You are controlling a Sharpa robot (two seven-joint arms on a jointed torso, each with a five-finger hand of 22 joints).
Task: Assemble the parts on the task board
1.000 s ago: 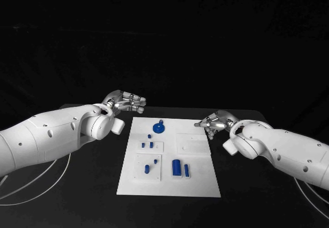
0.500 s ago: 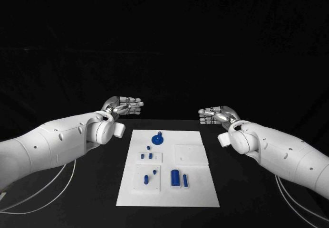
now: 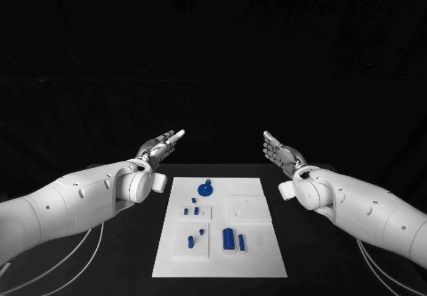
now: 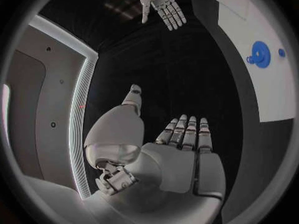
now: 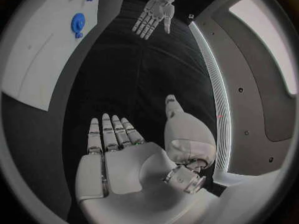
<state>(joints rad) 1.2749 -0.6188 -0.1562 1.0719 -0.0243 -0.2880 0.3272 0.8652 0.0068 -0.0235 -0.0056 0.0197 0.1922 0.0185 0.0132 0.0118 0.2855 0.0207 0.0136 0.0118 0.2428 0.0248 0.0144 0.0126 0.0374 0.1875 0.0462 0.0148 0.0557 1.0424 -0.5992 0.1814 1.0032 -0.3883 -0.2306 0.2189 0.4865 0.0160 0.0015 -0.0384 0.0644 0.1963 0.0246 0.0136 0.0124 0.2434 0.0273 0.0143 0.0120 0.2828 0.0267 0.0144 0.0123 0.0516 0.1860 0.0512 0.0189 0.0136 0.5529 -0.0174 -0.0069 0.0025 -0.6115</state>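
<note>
The white task board (image 3: 255, 259) lies in the middle of the black table. On it sit a round blue part (image 3: 205, 189) at the far end, small blue pegs (image 3: 191, 211) at mid left, and two upright blue cylinders (image 3: 233, 239) nearer me. My left hand (image 3: 161, 145) is raised beyond the board's far left corner, fingers straight and apart, holding nothing. My right hand (image 3: 277, 148) mirrors it beyond the far right corner, also flat and empty. The left wrist view shows the left palm (image 4: 181, 154), the right hand (image 4: 163, 5) and the round part (image 4: 260, 54). The right wrist view shows the right palm (image 5: 121, 154) and the left hand (image 5: 152, 12).
Black table surface (image 3: 116, 259) surrounds the board on both sides. White cables (image 3: 53, 262) trail under my left arm, and more under the right arm (image 3: 392, 271). A raised white square (image 3: 248, 206) sits on the board's right half.
Both hands have uncurled from loosely bent to flat and spread. The head view has also shifted, showing the board lower.
</note>
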